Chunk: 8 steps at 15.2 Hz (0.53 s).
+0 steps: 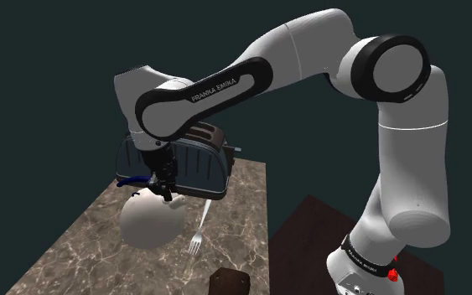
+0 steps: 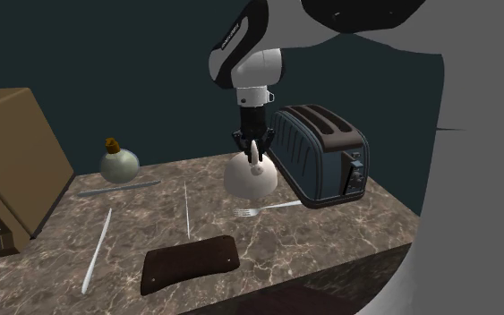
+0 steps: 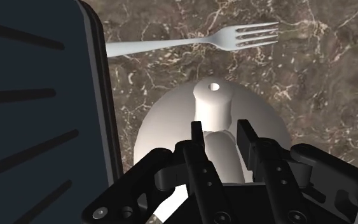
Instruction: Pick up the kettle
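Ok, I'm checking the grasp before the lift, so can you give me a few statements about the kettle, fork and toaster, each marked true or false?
1. The pincer straddles the handle of the kettle, one finger on each side. True.
2. The fork lies on top of the toaster. False: it lies flat on the marble counter, near the kettle.
3. The toaster stands close beside the kettle. True.
4. The kettle is red. False: it is drawn plain white.
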Available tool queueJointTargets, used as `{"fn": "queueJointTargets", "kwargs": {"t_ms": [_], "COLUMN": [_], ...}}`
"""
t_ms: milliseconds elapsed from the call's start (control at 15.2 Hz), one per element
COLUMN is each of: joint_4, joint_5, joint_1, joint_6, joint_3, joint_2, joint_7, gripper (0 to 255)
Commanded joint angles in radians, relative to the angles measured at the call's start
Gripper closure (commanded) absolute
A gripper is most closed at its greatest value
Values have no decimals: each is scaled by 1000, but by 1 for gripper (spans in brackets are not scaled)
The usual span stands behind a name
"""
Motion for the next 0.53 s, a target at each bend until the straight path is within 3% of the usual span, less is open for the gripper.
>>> {"fn": "queueJointTargets", "kwargs": {"t_ms": [0,462], "joint_4": [10,59], "joint_5": [4,19], "joint_1": [-2,-4], "joint_6": [-19,-99], "joint_3": [2,8], "joint_2": [-11,-44], "joint_7": [-3,-12], "gripper": [255,255]}}
